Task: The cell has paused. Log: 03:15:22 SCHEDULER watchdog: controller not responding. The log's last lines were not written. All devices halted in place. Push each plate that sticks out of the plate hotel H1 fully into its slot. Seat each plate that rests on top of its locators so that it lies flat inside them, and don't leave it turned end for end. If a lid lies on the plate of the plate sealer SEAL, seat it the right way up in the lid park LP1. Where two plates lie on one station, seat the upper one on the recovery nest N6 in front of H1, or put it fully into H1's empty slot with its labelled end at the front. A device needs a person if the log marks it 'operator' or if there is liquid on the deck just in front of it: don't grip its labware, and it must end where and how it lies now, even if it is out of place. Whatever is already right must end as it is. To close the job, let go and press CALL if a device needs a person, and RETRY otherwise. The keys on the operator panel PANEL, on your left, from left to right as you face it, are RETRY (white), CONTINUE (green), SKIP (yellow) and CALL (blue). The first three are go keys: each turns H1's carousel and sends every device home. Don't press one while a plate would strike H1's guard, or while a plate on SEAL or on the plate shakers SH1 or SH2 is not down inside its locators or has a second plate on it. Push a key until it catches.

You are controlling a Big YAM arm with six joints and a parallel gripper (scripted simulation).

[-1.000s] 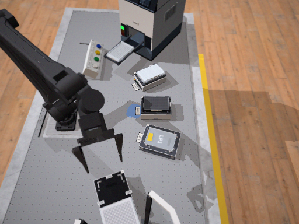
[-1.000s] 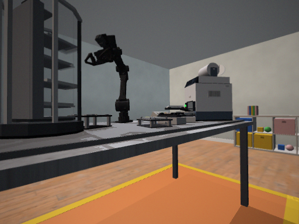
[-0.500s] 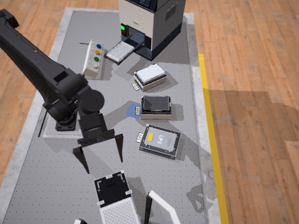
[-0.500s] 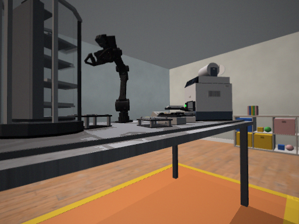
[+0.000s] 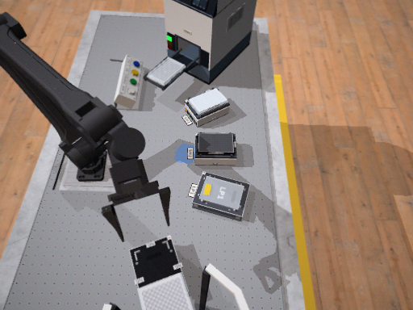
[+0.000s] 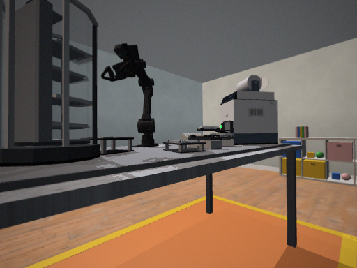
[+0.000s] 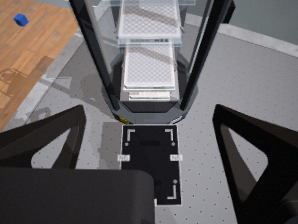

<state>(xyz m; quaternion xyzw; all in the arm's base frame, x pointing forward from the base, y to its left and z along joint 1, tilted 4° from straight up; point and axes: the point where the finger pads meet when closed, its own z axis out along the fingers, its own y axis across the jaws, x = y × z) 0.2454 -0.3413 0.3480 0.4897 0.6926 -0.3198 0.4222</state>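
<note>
My gripper (image 5: 143, 230) is open and empty, held high above the deck and pointing at the plate hotel H1 (image 7: 150, 55). It also shows in the side view (image 6: 108, 74). A white well plate (image 7: 149, 70) in a low slot of H1 sticks out toward the black recovery nest N6 (image 7: 150, 161), which holds nothing; plate (image 5: 166, 292) and nest (image 5: 155, 260) also show from above. Another plate (image 7: 150, 21) sits in a slot above. The sealer SEAL (image 5: 210, 32) has a white plate (image 5: 165, 71) on its tray. A shaker (image 5: 207, 106) carries a white plate. The other shaker (image 5: 215, 147) carries a dark plate.
A blue puddle (image 5: 182, 153) lies on the deck just in front of the shaker with the dark plate. The lid park LP1 (image 5: 221, 194) holds no lid. The operator panel (image 5: 129, 81) with its four keys stands left of SEAL. H1's guard posts (image 7: 102, 60) flank the slots.
</note>
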